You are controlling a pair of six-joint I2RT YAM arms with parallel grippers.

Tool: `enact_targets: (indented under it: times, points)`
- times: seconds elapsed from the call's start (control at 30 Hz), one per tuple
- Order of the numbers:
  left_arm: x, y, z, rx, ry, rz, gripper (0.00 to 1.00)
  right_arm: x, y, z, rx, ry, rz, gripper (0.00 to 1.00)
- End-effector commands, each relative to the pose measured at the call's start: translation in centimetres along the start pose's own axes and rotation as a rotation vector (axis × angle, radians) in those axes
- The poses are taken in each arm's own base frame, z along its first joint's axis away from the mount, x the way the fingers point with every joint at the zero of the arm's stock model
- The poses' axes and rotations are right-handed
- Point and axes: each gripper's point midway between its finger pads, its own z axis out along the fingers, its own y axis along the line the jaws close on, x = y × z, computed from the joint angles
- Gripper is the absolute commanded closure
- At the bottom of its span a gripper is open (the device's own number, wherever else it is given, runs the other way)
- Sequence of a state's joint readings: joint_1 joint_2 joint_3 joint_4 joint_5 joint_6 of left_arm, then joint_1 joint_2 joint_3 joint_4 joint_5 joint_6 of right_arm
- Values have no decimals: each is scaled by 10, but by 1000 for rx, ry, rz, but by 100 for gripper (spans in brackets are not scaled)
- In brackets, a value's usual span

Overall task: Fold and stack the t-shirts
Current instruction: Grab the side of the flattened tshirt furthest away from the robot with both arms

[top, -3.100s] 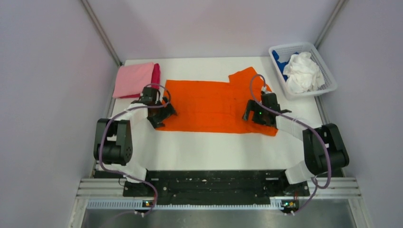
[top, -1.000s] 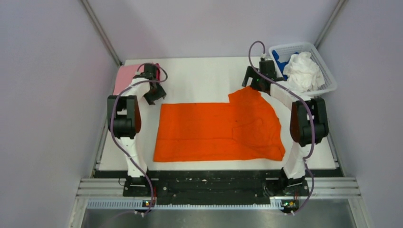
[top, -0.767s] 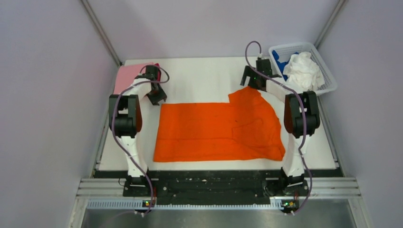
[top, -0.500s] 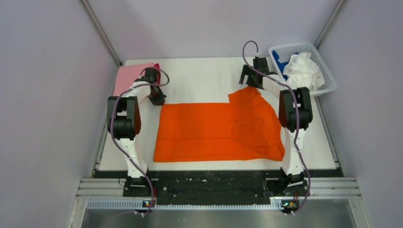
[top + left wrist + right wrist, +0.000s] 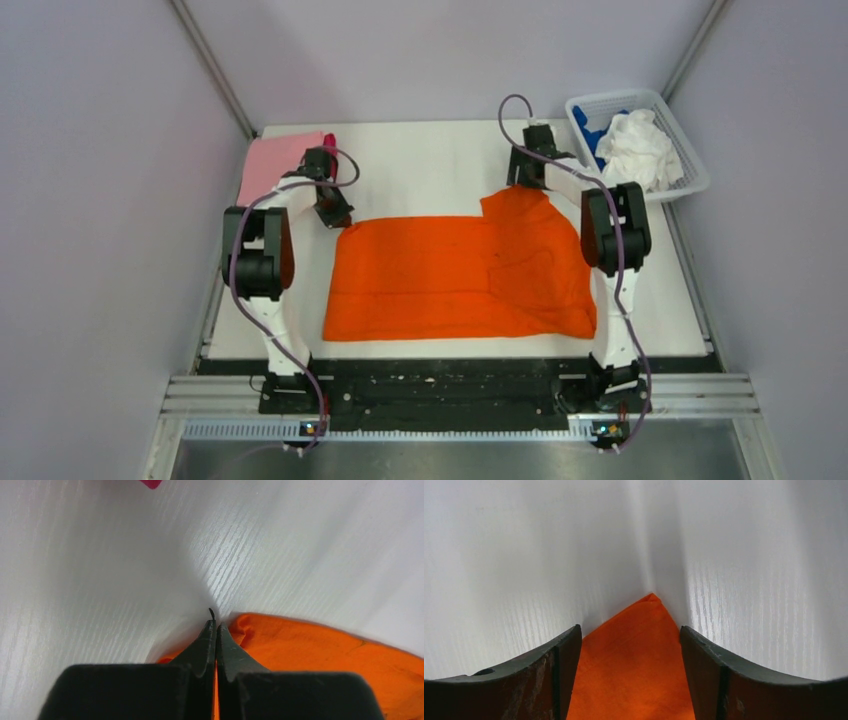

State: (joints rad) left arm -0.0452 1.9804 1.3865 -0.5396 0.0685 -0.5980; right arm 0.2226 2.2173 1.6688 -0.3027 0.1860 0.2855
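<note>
A bright orange t-shirt lies spread flat on the white table. My left gripper is down at its far left corner. In the left wrist view the gripper is shut, with orange cloth pinched between the jaws. My right gripper is at the shirt's far right corner, on the raised sleeve part. In the right wrist view the gripper is open, and the pointed orange corner lies between its fingers. A folded pink t-shirt lies on a magenta one at the far left.
A white mesh basket at the far right corner holds a crumpled white t-shirt and a blue one. Grey walls enclose the table on three sides. A corner of the magenta shirt shows beyond the left gripper.
Both grippers have moved from over the shirt's left and right parts to the shirt's far corners. The left one has shut on the cloth. The right jaws have narrowed around the corner.
</note>
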Motion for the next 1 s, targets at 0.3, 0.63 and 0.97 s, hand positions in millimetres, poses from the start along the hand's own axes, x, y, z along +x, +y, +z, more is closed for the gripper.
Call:
enact_targets:
  times: [0.3, 0.63, 0.97]
  points:
    - [-8, -5, -48, 39, -92, 51, 100, -5, 0, -8, 39, -35, -20, 100]
    - [11, 0, -62, 49, -88, 58, 100, -34, 7, -94, -63, -177, -49, 100]
    - [43, 27, -86, 34, -135, 23, 100, 22, -17, -197, -54, -199, -74, 100]
